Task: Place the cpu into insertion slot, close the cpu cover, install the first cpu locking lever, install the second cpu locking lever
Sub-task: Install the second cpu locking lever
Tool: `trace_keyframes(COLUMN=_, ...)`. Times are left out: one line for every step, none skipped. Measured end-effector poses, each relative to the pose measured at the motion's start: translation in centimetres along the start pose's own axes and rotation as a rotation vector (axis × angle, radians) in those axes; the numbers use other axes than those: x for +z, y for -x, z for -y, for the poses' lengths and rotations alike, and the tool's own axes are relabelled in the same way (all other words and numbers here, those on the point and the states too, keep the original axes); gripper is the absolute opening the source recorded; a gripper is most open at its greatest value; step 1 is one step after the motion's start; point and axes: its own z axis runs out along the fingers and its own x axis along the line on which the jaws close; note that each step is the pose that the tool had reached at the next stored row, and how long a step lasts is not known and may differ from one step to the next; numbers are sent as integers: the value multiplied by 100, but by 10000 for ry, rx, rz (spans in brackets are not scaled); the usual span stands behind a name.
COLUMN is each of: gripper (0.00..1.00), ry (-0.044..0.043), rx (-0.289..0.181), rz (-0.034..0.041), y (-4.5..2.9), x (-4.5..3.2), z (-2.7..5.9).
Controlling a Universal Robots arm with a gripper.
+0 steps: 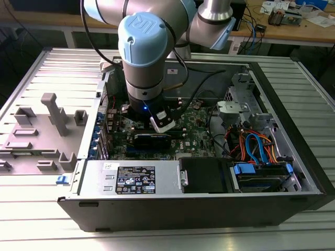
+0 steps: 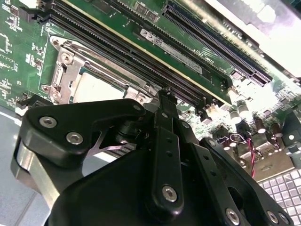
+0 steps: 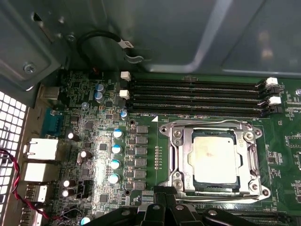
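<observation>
Bright overhead light, sharp frames, patches of glare

Glare whitens the slatted metal table (image 1: pixel 293 232) along its near edge in the exterior view and the motherboard (image 2: pixel 263 33) corner in the second wrist view; the computer case (image 1: pixel 199 212) interior lies shadowed.

We see the small flat square cpu with a dull silver metal top (image 3: pixel 212 157) lying in the square insertion slot (image 3: pixel 212 189) on the green motherboard (image 3: pixel 101 129). The thin silvery metal cpu cover frame (image 3: pixel 177 157) lies closed around the chip, its window showing the chip's top. Beside the socket run four long narrow black memory slots with white end clips (image 3: pixel 195 99). A row of blue-topped round capacitors (image 3: pixel 115 157) stands near the socket's other side. The black gripper (image 3: pixel 162 212) sits just beside the socket's edge.
</observation>
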Motion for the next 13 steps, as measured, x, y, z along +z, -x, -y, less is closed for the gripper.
trace_keyframes(gripper=11, ry=11, rx=0, rz=0, y=0, x=4, z=0)
trace_keyframes(gripper=11, ry=21, rx=0, rz=2, y=0, x=9, z=-1)
trace_keyframes(gripper=11, ry=33, rx=0, rz=3, y=-1, x=17, z=-1)
trace_keyframes(gripper=11, ry=38, rx=1, rz=2, y=-2, x=23, z=0)
trace_keyframes(gripper=11, ry=45, rx=1, rz=2, y=-3, x=29, z=0)
trace_keyframes(gripper=11, ry=52, rx=0, rz=2, y=-4, x=34, z=0)
trace_keyframes(gripper=11, ry=57, rx=0, rz=1, y=-5, x=38, z=0)
trace_keyframes(gripper=11, ry=63, rx=0, rz=2, y=-5, x=43, z=1)
trace_keyframes(gripper=11, ry=65, rx=1, rz=3, y=-5, x=47, z=1)
trace_keyframes(gripper=11, ry=64, rx=1, rz=3, y=-6, x=57, z=3)
trace_keyframes(gripper=11, ry=69, rx=1, rz=1, y=-8, x=65, z=5)
trace_keyframes(gripper=11, ry=70, rx=1, rz=1, y=-8, x=69, z=6)
trace_keyframes(gripper=11, ry=66, rx=1, rz=2, y=-8, x=71, z=6)
